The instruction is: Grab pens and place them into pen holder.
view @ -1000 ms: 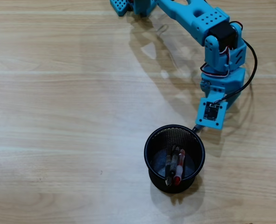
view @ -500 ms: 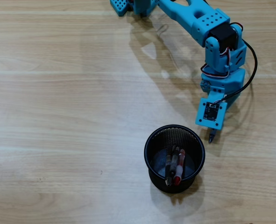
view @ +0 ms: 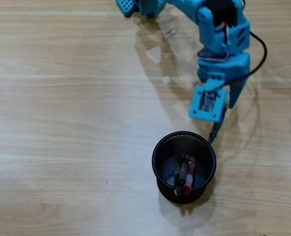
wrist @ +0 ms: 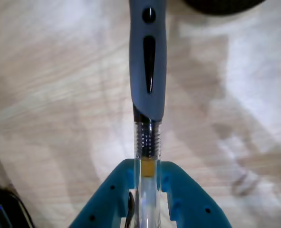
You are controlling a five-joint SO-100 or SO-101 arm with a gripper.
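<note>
The pen holder (view: 184, 166) is a round black mesh cup on the wooden table, and its edge shows at the top of the wrist view (wrist: 221, 4). Inside it lie a red pen (view: 189, 178) and two dark pens (view: 180, 173). My gripper (wrist: 147, 166) is shut on a clear pen with a grey rubber sleeve (wrist: 148, 61), which points away from the jaws toward the holder. In the overhead view the gripper (view: 223, 112) sits just above and right of the holder, mostly hidden under the wrist camera board. The held pen's dark end (view: 214, 132) reaches the holder's upper right rim.
The blue arm (view: 219, 34) comes down from the top of the overhead view, with a black cable (view: 257, 54) looping on its right. Its base (view: 135, 6) stands at the top edge. Bare wooden table (view: 61, 123) spreads to the left.
The arm has swung left and up in the overhead view. The held pen's end has moved from right of the holder to its upper right rim.
</note>
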